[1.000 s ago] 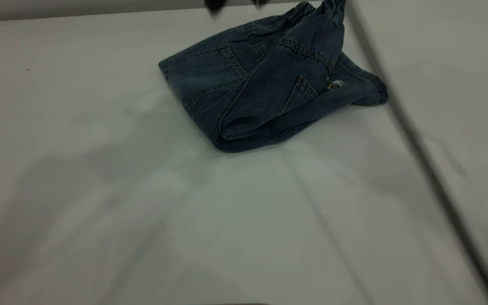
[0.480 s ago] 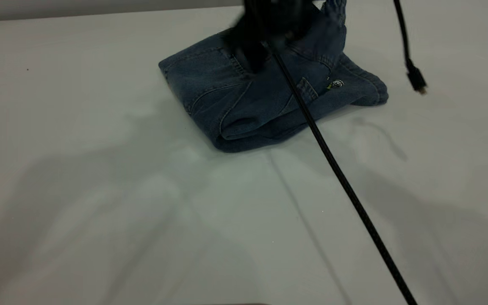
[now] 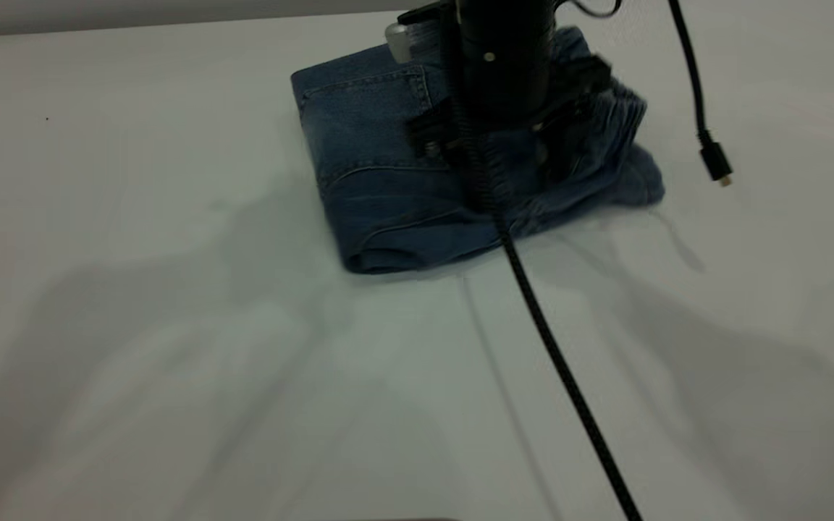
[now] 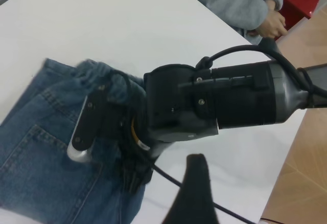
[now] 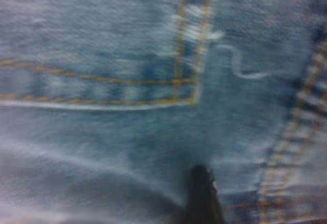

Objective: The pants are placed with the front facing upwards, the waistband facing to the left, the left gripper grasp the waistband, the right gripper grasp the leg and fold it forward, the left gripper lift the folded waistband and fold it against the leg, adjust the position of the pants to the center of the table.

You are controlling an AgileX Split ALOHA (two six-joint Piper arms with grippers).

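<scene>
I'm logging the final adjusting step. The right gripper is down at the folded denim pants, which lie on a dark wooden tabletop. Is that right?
Not quite. The table is plain white, not dark wood, as the exterior view shows. The rest holds: the right gripper is down at the folded pants. The left gripper is held higher, clear of the cloth.

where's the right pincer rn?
In the exterior view, the right pincer is down on the folded pants, at the table's far side, right of centre, pressing beside the gathered waistband.
</scene>
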